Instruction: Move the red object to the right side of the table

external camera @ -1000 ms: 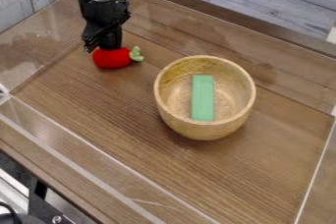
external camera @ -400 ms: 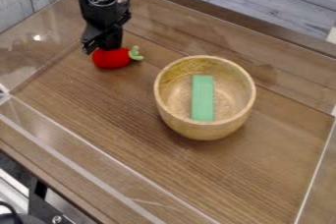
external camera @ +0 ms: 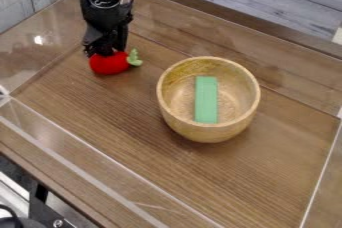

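The red object [external camera: 110, 63], a small round toy fruit with a pale green leafy tip pointing right, lies on the left part of the table [external camera: 107, 142]. My black gripper [external camera: 106, 48] points straight down directly over and behind it, its fingertips at the fruit's top edge. The dark fingers merge with the wrist, so the gap between them does not show. Whether they touch the fruit is unclear.
A wooden bowl [external camera: 173, 110] stands right of the fruit at mid-table, with a flat green block [external camera: 206, 99] lying inside it. Clear acrylic walls [external camera: 24, 54] edge the tabletop on the left and front. Bare wood extends to the right of the bowl.
The red object sits slightly lower and further left in the picture than before. The gripper has stayed in about the same place above it.
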Controlling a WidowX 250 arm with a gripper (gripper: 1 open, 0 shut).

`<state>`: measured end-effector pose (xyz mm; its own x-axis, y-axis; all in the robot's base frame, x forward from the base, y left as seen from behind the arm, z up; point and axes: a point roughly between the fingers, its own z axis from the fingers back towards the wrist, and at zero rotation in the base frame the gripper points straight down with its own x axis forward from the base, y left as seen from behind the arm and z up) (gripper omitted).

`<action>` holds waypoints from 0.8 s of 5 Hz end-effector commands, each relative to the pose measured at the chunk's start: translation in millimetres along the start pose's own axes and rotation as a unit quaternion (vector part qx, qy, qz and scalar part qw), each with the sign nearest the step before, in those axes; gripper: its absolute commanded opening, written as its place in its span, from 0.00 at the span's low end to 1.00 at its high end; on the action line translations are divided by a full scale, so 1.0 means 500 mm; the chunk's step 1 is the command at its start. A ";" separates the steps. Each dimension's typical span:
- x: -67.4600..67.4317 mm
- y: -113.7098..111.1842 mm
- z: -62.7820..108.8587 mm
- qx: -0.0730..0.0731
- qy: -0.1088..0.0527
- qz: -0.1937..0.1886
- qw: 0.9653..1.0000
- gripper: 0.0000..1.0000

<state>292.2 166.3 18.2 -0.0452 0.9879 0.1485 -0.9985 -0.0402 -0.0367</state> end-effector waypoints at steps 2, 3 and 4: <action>0.022 0.018 -0.011 0.035 0.004 0.029 0.999 1.00; 0.016 0.016 -0.010 0.036 0.001 0.027 0.999 0.00; 0.011 0.015 0.009 0.038 0.005 0.024 0.999 0.00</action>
<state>288.1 169.6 20.5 -0.0837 0.9867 0.1396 -0.9955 -0.0890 0.0322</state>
